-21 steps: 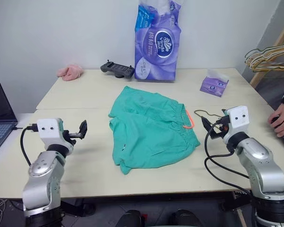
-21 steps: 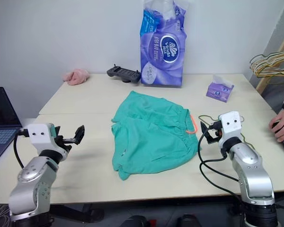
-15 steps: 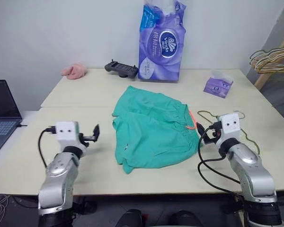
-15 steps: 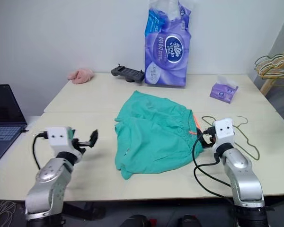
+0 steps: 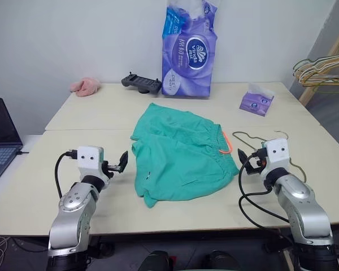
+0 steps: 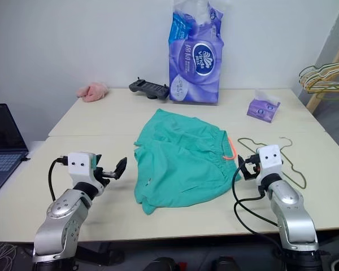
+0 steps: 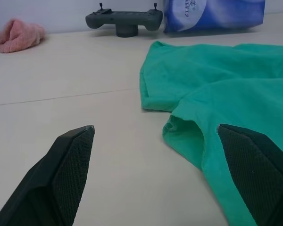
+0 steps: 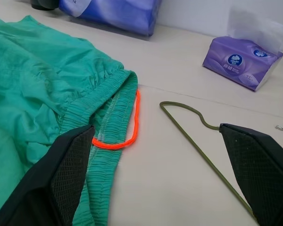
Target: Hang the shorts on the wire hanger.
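Note:
The teal-green shorts [image 5: 181, 158] lie flat in the middle of the table, their waistband and orange drawstring loop [image 8: 132, 129] turned to the right. The thin dark wire hanger [image 8: 198, 153] lies flat on the table just right of the waistband. My left gripper [image 5: 122, 162] hovers low over the table just left of the shorts' hem and is open and empty. My right gripper [image 5: 244, 159] is open and empty too. It stands between the waistband and the hanger and points at the drawstring.
At the back of the table [image 5: 73, 121] stand a tall purple tissue pack [image 5: 189, 48], a black controller [image 5: 141, 83], a pink cloth [image 5: 86, 86] and a small purple tissue box [image 5: 256, 101]. A laptop [image 5: 0, 135] sits far left. A bunch of pale hangers [image 5: 322, 65] hangs far right.
The left gripper has moved right, closer to the shorts' hem. A person's hand at the table's right edge has gone from view. The camera view has shifted. Both grippers stay open.

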